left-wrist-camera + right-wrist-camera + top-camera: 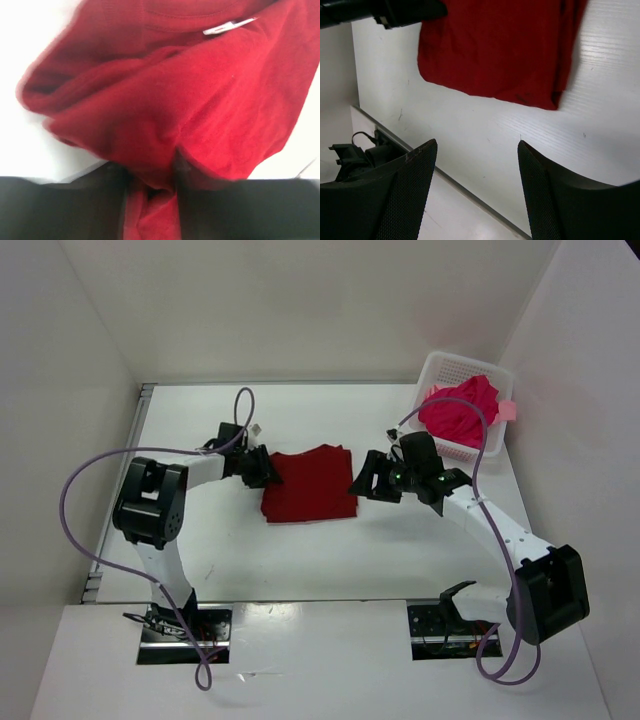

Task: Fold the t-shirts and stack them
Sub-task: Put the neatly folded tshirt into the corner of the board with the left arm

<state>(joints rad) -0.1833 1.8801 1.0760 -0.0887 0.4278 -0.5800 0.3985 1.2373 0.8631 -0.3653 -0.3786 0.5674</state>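
Left end effector clenched on dark red t-shirt at its edge, cloth bunched in my grip. My right end effector released, holding nothing, just beside shirt on tabletop.

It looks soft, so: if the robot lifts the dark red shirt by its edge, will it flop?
Probably floppy: the dark red shirt bunches into folds where the left gripper pinches it. Its stacked layers would likely slide apart.

Your right gripper holds its 2 fingers wide apart above the white table, nothing between them. Beyond them lies the folded dark red t-shirt, with the left gripper at its upper-left edge.
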